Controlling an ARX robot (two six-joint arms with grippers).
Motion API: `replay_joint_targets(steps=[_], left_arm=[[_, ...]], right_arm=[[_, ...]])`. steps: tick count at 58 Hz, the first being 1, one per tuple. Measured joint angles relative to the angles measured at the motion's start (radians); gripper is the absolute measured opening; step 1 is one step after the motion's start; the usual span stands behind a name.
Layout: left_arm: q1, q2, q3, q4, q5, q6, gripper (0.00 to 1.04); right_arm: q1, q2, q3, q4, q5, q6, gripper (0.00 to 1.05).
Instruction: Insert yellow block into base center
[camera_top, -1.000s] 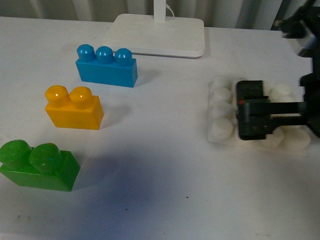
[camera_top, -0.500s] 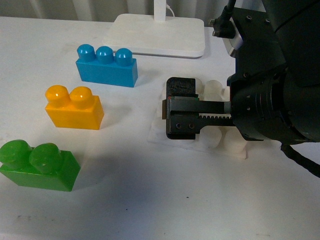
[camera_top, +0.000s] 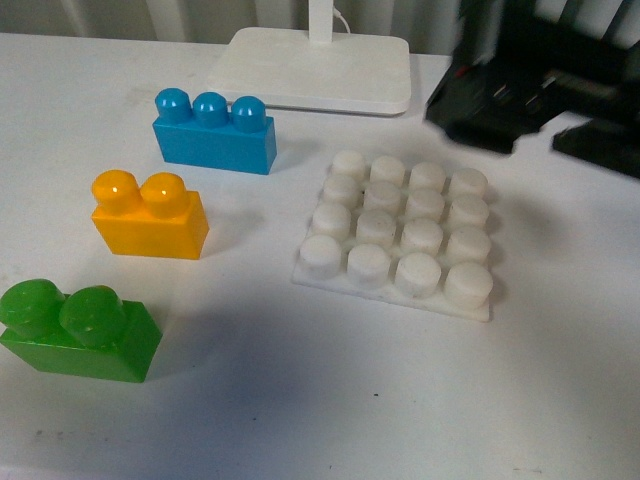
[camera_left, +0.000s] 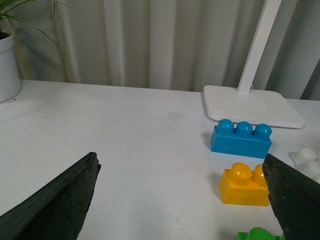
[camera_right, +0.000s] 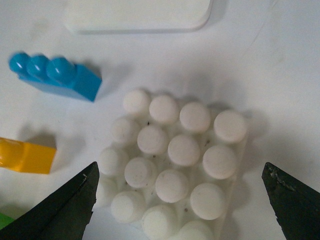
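The yellow block stands upright on the white worktop, left of the base and well apart from it, with bare worktop between them. Behind the block is the blue brick and in front of it the green brick; none of the three touch. The lamp foot lies further back, near the base's far edge.

The bricks are glossy plastic with domed studs: two on the yellow, two on the green, three on the blue. The base is a flat, matte white square with sixteen flat-topped round studs in a four-by-four grid, lightly specked with dark marks. The lamp foot is a smooth white slab with rounded corners and a thin post.

The right arm is a dark blur above the base's far right corner. The right end effector is released, its fingers spread wide above the base. The left end effector is also released and holds nothing; beyond it are a pleated curtain and a white pot.
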Motion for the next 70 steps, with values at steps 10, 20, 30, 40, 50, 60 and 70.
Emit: replay_joint_targets(steps=[10,20,30,40,50,60,70], left_arm=[[0.0,0.0,0.0,0.0,0.0,0.0,0.98],[0.0,0.0,0.0,0.0,0.0,0.0,0.98],[0.0,0.0,0.0,0.0,0.0,0.0,0.98],[0.0,0.0,0.0,0.0,0.0,0.0,0.98],[0.0,0.0,0.0,0.0,0.0,0.0,0.98],[0.0,0.0,0.0,0.0,0.0,0.0,0.98],[0.0,0.0,0.0,0.0,0.0,0.0,0.98]], right_arm=[[-0.102,-0.243,-0.099,0.023,-0.039,-0.087,0.96],[-0.261,-0.549,-0.242,0.011,-0.146,-0.182,0.96],[-0.496,-0.753,-0.335,-0.041,-0.299,-0.18,0.96],[-0.57,-0.805,-0.364,-0.036,-0.298,-0.181,0.94],[-0.454,-0.882,-0.495,0.196,-0.016,-0.333,0.63],[-0.451,-0.937,-0.55,0.193,-0.006,-0.366,0.31],[-0.451,-1.003,-0.589,0.171,-0.006,-0.375,0.01]])
